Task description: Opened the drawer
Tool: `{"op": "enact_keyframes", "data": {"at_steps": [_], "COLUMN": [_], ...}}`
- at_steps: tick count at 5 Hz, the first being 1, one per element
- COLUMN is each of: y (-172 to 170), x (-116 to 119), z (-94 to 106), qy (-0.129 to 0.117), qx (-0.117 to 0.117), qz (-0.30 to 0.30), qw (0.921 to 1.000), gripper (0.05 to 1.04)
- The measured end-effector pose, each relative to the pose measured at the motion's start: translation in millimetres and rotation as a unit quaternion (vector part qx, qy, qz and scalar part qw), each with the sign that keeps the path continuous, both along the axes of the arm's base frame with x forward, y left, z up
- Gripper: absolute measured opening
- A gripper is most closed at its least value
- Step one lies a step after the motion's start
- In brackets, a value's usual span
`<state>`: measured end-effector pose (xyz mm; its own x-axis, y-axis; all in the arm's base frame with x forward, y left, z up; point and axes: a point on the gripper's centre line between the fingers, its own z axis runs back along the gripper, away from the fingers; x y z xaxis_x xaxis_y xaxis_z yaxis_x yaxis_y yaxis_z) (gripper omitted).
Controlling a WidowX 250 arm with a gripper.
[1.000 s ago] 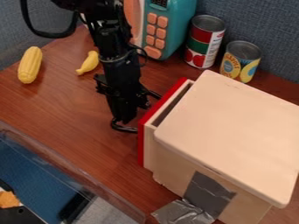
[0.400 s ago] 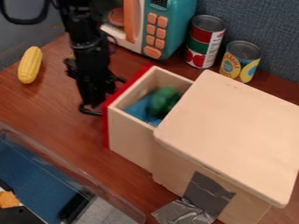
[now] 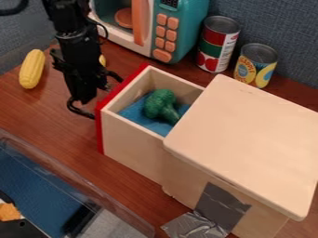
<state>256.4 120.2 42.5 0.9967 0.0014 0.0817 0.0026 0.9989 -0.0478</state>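
Wooden drawer (image 3: 133,151) with a red front (image 3: 99,135), pulled well out of a pale cabinet (image 3: 248,135). Inside, green toy broccoli (image 3: 160,103) on a blue lining (image 3: 138,114). Black gripper (image 3: 103,98) at the red front, closed on the drawer's black handle. Apparently at the end of the pull, with the opening as good as done. Next, stop pulling and back clear without nudging the drawer shut.

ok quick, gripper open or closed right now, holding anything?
Gripper: closed, jaws holding the black handle at the drawer's red front.
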Motion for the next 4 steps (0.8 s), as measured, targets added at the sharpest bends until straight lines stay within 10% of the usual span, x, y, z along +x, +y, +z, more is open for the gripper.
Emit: {"op": "enact_keyframes", "data": {"at_steps": [3, 4], "y": [-4.5, -12.9], "x": [-1.0, -3.7], "z": [55.5, 91.6], "qy": [0.002, -0.011], "qx": [0.025, 0.012], "qz": [-0.100, -0.116], "qw": [0.9946, 0.9931], "gripper": [0.969, 1.004]}}
